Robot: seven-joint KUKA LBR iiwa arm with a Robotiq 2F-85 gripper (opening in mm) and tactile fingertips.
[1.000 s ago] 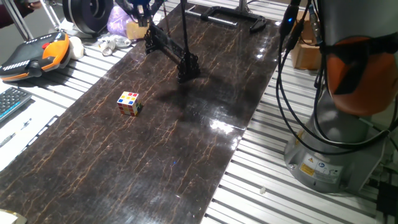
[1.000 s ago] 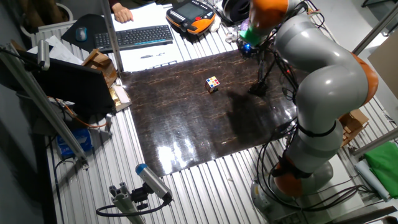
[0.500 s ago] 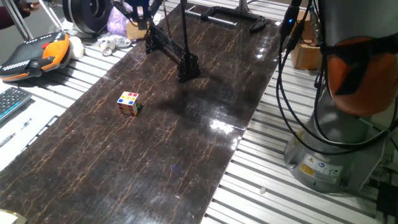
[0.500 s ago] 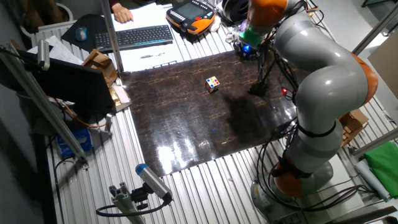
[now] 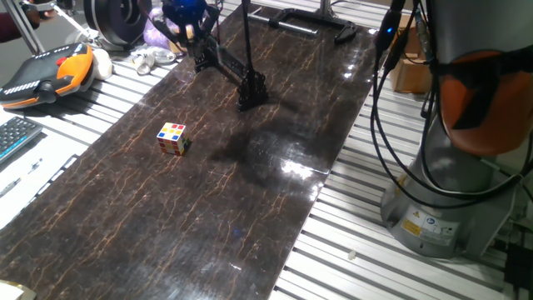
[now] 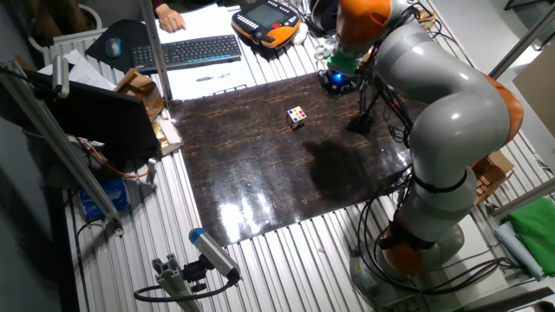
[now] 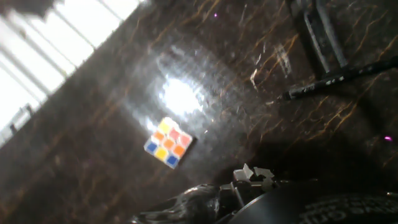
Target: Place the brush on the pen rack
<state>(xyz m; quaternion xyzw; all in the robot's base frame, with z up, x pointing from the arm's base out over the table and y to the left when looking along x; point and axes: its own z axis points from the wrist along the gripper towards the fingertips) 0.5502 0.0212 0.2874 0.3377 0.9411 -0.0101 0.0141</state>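
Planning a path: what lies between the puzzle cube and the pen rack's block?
Only bare dark tabletop separates the puzzle cube from the pen rack, seen in one fixed view.

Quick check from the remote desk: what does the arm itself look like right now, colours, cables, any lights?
The arm has bulky rounded grey links with orange joint bands and a grey base carrying a yellow label. Black cables hang alongside. The gripper end is dark with a blue glow.

Dark thin rod stands upright at the end of the black pen rack (image 5: 241,79).

Puzzle cube (image 5: 173,138) well apart from pen rack (image 5: 233,72), on table (image 5: 250,208).
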